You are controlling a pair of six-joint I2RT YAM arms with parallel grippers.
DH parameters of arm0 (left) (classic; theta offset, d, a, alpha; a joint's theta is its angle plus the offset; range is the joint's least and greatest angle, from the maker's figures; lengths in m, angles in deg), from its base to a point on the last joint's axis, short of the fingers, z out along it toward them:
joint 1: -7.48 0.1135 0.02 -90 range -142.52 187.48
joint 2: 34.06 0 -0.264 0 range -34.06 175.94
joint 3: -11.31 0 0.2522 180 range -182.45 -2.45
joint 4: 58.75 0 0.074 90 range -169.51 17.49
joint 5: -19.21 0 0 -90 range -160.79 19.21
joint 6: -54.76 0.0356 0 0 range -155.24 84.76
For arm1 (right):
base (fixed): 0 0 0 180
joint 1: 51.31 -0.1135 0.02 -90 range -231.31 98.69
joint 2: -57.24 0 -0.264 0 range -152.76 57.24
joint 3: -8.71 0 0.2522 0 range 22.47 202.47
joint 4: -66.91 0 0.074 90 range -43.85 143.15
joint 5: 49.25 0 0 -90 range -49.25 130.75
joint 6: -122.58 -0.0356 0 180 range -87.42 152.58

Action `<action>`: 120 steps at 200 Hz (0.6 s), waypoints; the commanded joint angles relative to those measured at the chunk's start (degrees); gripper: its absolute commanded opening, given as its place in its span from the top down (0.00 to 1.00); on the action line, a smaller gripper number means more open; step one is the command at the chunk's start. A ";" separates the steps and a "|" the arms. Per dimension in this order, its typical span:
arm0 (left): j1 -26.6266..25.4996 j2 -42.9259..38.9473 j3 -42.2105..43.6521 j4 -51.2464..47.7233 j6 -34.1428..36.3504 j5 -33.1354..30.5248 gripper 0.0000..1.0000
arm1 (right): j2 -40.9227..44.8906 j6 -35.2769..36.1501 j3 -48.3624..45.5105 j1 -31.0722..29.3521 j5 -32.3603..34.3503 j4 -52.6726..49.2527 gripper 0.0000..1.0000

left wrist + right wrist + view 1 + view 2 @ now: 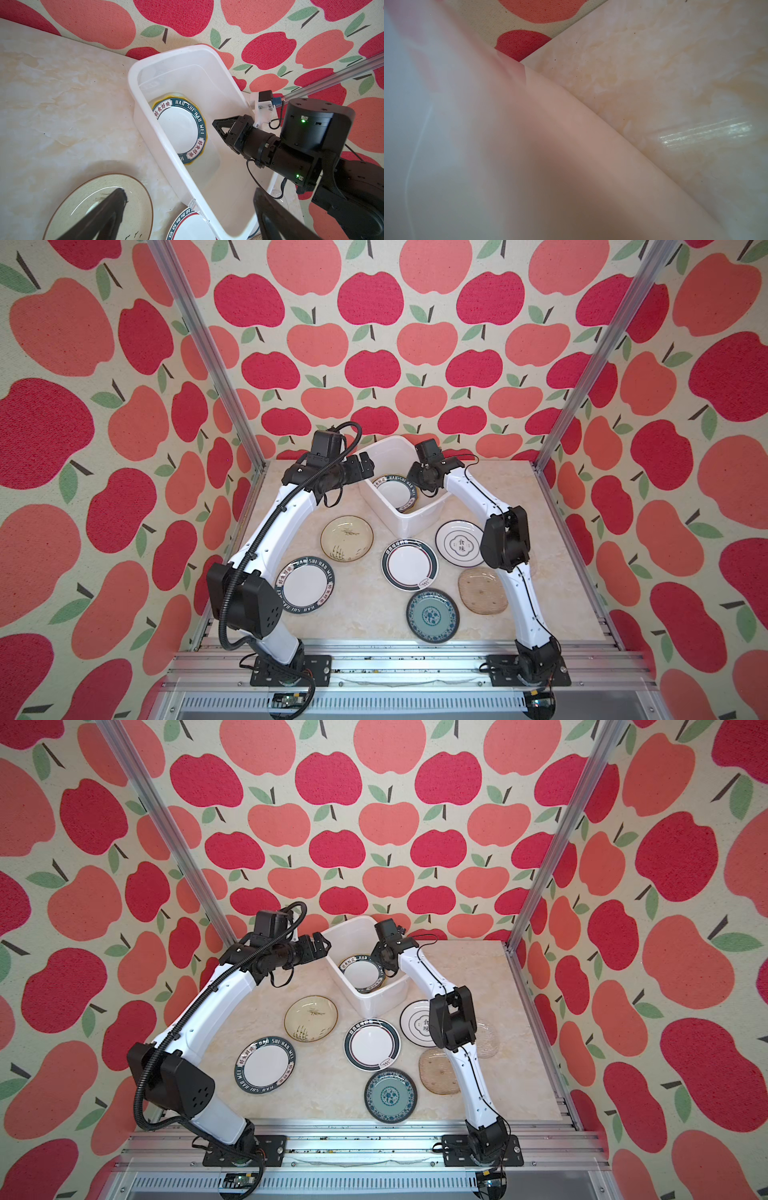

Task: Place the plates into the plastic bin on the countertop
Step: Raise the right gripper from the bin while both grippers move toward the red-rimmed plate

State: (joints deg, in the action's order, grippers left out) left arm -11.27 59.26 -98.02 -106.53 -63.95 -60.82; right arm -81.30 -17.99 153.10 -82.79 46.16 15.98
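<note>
While a lettered plate (178,133) lies in the plastic bin (133,83) — two claws nearby.
Left claw (365,465) spread wide beside the bin; right claw (220,129) over it, state unclear.

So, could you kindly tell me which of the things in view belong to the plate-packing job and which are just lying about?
For the job: bin; lettered plate and yellow plate inside it; on the countertop, cream plate, second lettered plate, banded plate, white plate, blue plate, amber plate, glass plate.
Just surroundings: apple walls, metal rails.
</note>
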 commanded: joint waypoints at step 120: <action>0.90 -10.88 5.16 -6.93 2.46 2.38 0.01 | 10.97 13.20 3.80 -1.66 -10.48 -5.40 0.58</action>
State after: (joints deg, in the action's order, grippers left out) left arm -10.63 55.94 -95.98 -110.92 -62.70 -60.53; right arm -78.29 -11.45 153.03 -83.08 39.71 14.50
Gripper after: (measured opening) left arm 0.992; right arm 0.420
